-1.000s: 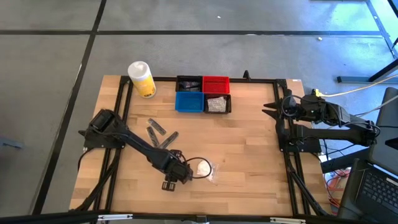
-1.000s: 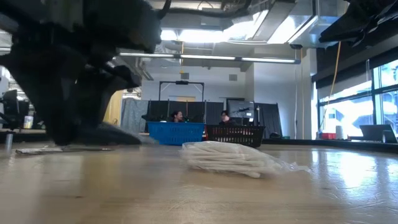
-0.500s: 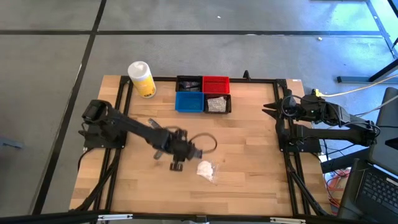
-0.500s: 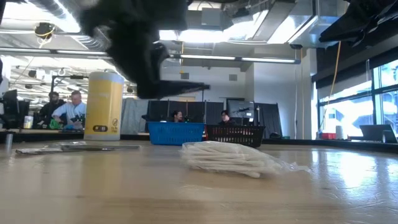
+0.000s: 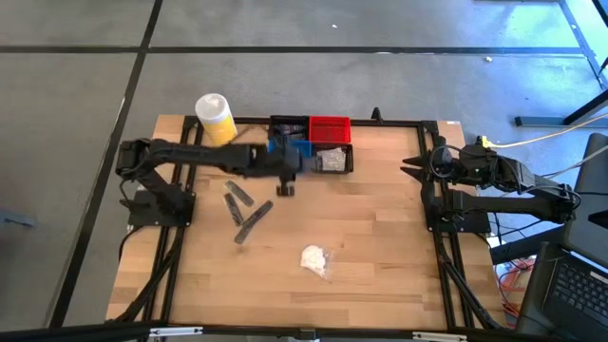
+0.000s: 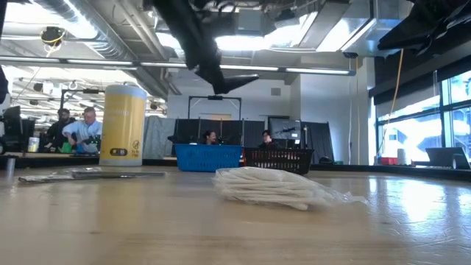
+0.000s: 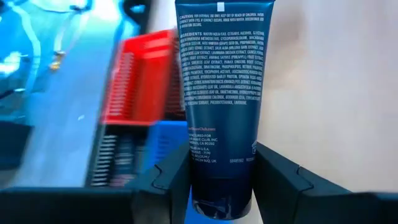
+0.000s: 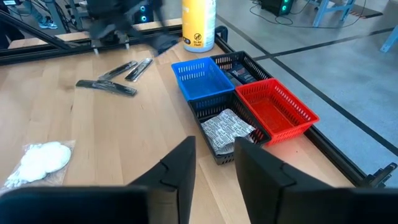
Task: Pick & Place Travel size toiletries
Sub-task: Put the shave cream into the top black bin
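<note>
I've got the left gripper (image 5: 286,177) clamped on a navy tube (image 7: 222,93), carrying it just by the blue bin (image 5: 288,155), nxt I reckon line up & drop; right gripper (image 8: 214,168) parked w/ fingers apart, empty.

Glossy navy tube (image 7: 219,93) (plastic, smooth)

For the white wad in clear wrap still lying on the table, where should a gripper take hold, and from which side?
Grip the white wad across its bulging middle, coming straight down from above. It lies low and flat on the table, and the thin loose wrap at its edges offers little to pinch. Nothing lies right next to it.
</note>
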Controlling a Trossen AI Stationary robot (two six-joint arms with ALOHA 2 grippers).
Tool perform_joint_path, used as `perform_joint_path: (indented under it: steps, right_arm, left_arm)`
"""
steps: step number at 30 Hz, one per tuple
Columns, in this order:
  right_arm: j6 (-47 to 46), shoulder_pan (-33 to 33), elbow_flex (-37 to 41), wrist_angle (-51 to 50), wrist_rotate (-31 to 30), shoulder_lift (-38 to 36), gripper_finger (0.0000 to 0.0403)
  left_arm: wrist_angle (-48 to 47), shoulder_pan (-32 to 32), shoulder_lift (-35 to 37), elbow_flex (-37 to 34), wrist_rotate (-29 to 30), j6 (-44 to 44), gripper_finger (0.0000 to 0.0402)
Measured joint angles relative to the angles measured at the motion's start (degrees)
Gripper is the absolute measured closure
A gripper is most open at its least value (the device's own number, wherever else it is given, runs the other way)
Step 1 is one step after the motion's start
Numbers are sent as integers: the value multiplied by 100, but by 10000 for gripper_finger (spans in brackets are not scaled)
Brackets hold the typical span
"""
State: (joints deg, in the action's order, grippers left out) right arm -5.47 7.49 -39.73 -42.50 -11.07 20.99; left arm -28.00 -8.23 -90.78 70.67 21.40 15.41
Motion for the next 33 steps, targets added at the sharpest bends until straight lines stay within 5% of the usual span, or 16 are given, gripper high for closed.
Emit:
perform_joint_path:
  steps: [15, 33]
  right_arm:
    - [-1, 0, -1, 0, 2, 0, 257]
    - [0, 1, 0, 1, 1, -1, 236]
  left_arm:
    - [708, -2245, -2, 0, -1169, 665, 261]
    - [889, -3068, -1590, 220, -1427, 685, 261]
